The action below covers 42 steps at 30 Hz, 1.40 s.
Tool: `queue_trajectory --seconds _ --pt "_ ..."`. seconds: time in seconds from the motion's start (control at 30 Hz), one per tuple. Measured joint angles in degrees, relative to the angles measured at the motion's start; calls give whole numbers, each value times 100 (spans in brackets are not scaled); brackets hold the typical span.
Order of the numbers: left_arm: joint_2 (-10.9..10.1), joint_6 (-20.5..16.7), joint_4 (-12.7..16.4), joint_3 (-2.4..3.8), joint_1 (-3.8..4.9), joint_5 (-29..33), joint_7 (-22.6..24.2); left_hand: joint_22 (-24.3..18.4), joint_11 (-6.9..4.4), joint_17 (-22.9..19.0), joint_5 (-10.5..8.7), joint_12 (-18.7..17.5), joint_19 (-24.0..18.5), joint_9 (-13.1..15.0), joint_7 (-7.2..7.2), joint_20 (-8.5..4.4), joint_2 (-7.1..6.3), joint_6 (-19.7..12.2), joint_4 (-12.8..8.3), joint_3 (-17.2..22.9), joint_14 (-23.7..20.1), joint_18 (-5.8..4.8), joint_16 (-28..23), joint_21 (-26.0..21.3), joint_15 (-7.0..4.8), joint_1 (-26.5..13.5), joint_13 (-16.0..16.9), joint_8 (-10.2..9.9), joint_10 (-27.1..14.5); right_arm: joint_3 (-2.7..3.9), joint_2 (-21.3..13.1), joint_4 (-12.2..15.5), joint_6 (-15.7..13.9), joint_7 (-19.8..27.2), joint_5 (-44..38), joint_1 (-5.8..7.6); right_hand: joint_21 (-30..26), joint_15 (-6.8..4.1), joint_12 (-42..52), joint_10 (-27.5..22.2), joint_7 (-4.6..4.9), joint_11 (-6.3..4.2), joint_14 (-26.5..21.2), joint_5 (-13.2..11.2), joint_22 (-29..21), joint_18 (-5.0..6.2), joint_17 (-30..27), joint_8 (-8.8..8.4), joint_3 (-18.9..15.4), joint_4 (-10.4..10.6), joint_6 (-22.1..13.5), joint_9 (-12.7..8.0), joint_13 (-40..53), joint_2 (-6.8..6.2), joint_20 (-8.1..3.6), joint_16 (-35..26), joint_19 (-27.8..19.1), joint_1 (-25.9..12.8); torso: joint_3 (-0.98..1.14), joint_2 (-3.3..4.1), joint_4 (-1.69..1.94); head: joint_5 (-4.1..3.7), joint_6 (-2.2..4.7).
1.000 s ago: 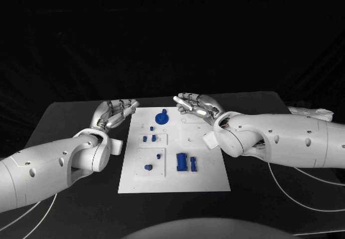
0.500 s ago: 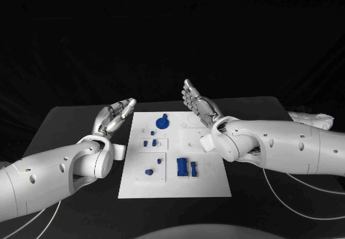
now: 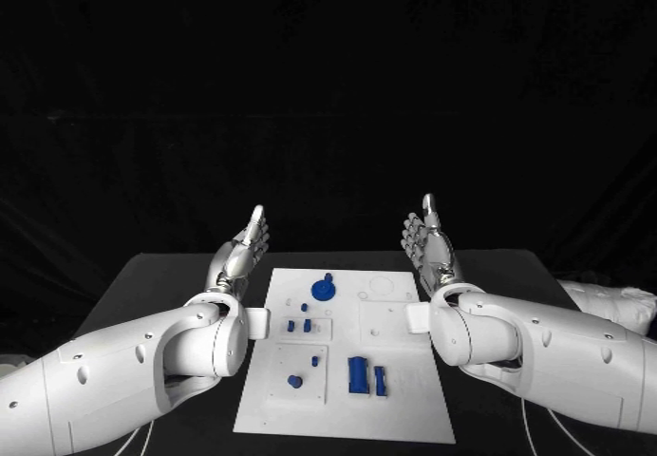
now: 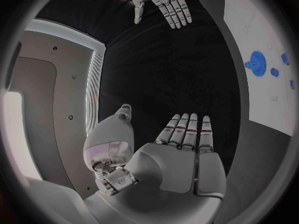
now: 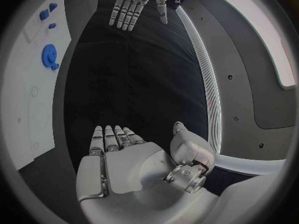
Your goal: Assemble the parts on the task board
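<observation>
The white task board (image 3: 397,418) lies in the middle of the black table. A blue gear (image 3: 323,288) sits near its far end. Two small blue pieces (image 3: 299,326) stand at its left, and two blue blocks (image 3: 366,375) stand side by side nearer me. My left hand (image 3: 244,249) is raised above the board's far left corner, fingers straight and together, holding nothing. My right hand (image 3: 428,242) is raised the same way at the far right, holding nothing. The left wrist view has my left hand (image 4: 181,149) flat, facing the right hand (image 4: 162,2), beside the board (image 4: 268,104) and gear (image 4: 256,61).
Two more small blue pieces (image 3: 294,381) sit on the board's near left panel. A white cloth (image 3: 616,302) lies at the table's right edge. In the right wrist view my right hand (image 5: 115,154) faces the left hand (image 5: 134,0), with the board (image 5: 31,134) alongside.
The left hand has risen and opened further, and the right hand, already open, has turned upright. The camera has shifted, so the board sits lower in the picture.
</observation>
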Motion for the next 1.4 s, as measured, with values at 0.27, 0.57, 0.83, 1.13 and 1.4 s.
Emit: queue_trajectory --seconds 0.27,0.57,0.83,1.13,1.4 --pt "0 -154 6 0 -2 120 -119 -349 -248 -325 -383 0 -336 -11 -333 -336 3 -480 -254 19 -358 -353 -236 -22 -161 -824 -6 -23 -546 3 2 -2 -178 125 168 -2 0 0 0 0 0 0 0 0 1 0 0 0 0 0 0 1 1 0 1 0 0 0 -4 -113 -71 123 174" --pt "-1 -214 7 0 -4 170 -165 -627 -322 -589 -506 0 -582 -11 -430 -595 3 -864 -578 22 -632 -448 -642 -22 -204 -1475 -9 -23 -963 2 4 -2 -245 169 231 -2 0 0 0 0 0 0 0 0 2 1 2 0 0 1 0 2 1 0 1 0 -1 0 -7 -132 -85 129 185" --pt "-2 -230 8 0 -4 185 -181 -1007 -347 -641 -536 0 -970 -10 -441 -639 7 -1095 -644 28 -958 -461 -774 -22 -210 -1884 -9 -23 -1203 1 4 -2 -266 185 251 -3 1 0 0 0 0 0 1 1 4 0 3 0 0 1 0 3 2 0 2 0 -1 0 -6 -134 -87 130 186" --pt "-2 -239 9 -1 -5 193 -189 -1093 -346 -660 -536 0 -1106 -9 -452 -645 9 -1699 -685 21 -1256 -536 -818 -22 -212 -2865 -8 -22 -1857 1 5 -2 -274 193 258 -3 1 0 0 0 0 0 1 1 1 1 4 0 0 1 0 4 4 0 2 0 -1 1 -6 -135 -87 130 186" --pt "-2 -240 9 -1 -5 198 -192 -1094 -346 -660 -536 0 -1106 -11 -452 -645 2 -1699 -684 21 -1256 -536 -818 -22 -212 -2868 -7 -22 -1857 1 5 -2 -278 196 261 -3 1 0 0 0 1 0 1 1 0 2 2 1 -1 1 0 3 5 0 2 0 -1 0 -7 -135 -87 130 186"
